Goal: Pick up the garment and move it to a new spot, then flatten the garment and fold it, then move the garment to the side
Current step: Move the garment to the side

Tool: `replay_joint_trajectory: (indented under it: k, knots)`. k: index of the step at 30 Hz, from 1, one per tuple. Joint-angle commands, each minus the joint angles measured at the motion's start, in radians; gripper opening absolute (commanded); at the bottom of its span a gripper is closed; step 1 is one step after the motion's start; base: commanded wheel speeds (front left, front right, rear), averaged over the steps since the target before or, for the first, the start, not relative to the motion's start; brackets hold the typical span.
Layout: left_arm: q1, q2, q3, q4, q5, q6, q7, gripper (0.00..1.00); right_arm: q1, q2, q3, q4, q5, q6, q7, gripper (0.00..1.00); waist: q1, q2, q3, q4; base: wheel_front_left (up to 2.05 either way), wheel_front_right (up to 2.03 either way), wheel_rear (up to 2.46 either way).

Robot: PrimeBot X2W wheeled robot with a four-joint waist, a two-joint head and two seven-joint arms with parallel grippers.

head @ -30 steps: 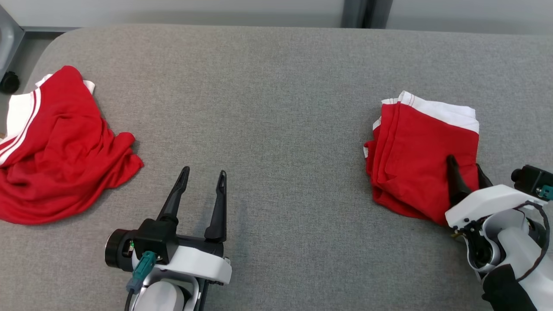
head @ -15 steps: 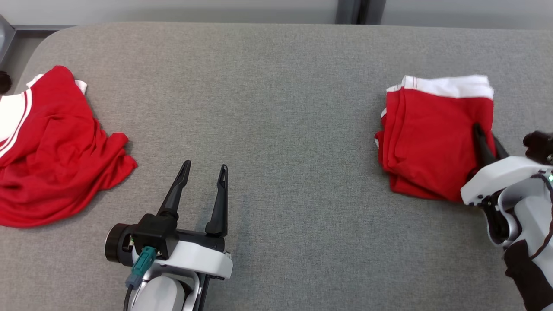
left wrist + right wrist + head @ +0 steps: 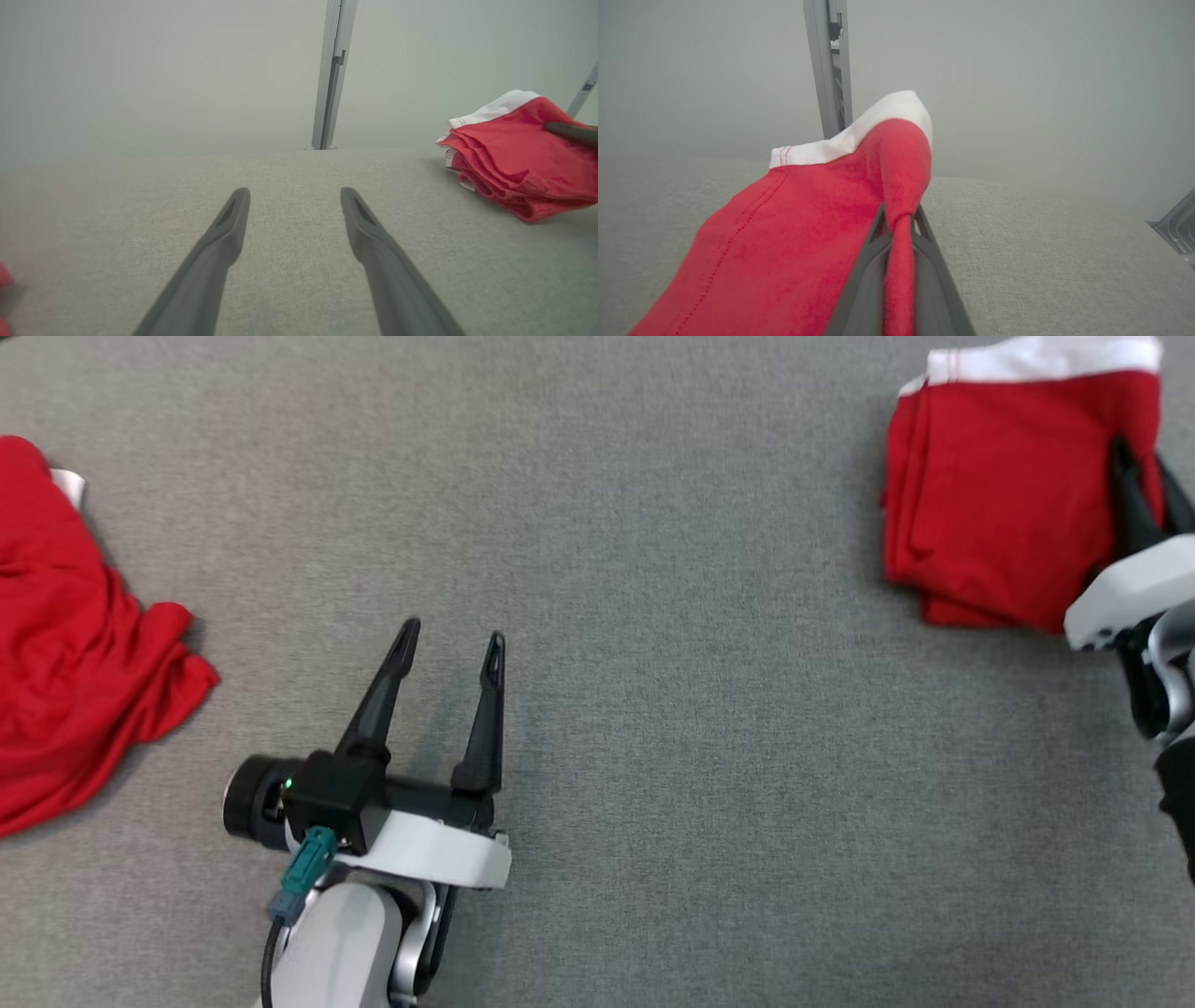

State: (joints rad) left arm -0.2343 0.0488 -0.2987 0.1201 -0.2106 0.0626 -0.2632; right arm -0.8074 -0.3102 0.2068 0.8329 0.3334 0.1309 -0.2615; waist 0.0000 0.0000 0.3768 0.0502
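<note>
The garment [image 3: 999,513], red with a white band, lies folded on the grey padded table [image 3: 653,616] at the upper right of the head view. My right gripper [image 3: 1139,457] is shut on its right edge. In the right wrist view a ridge of red cloth is pinched between the fingers of the right gripper [image 3: 899,214], and the garment [image 3: 794,224] rises to the left of them. My left gripper [image 3: 453,635] is open over bare table at the lower left, holding nothing. In the left wrist view the left gripper [image 3: 294,193] points across the table, with the garment [image 3: 509,149] far to the right.
A second red garment [image 3: 65,644] lies crumpled at the table's left edge. A grey metal post [image 3: 332,74] stands beyond the table's far edge. Wide bare table lies between the two garments.
My right gripper has shut on the folded garment's right edge and carried it right and farther away, turning it slightly. The head camera has tilted down. The left gripper stays open.
</note>
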Motion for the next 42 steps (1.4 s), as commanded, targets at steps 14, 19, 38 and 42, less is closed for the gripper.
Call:
replay_joint_trajectory:
  k: [14,19,38,42]
  knots:
    - [-0.133,0.019,-0.029,-0.083,0.118,-0.053,-0.001,1.00,-0.171,-0.001,-0.116,0.018,-0.116,0.000,-0.006,0.00,0.0000,0.0000,0.162,-0.146,0.00,0.00,0.00]
    - [-0.141,0.042,-0.030,-0.101,0.144,-0.060,-0.001,1.00,-0.176,0.008,-0.169,0.001,-0.137,0.000,-0.006,0.00,0.0000,0.0000,0.185,-0.190,0.00,0.00,0.00]
    - [-0.184,0.062,-0.069,-0.131,0.150,-0.087,0.003,1.00,-0.260,-0.154,-0.179,0.047,-0.415,0.000,-0.006,0.00,0.0000,0.0000,0.251,-0.109,0.00,0.00,0.00]
    - [-0.189,0.060,-0.075,-0.150,0.144,-0.082,0.003,1.00,-0.282,-0.200,-0.150,0.074,-0.469,0.000,-0.006,0.00,0.0000,0.0000,0.262,-0.081,0.00,0.00,0.00]
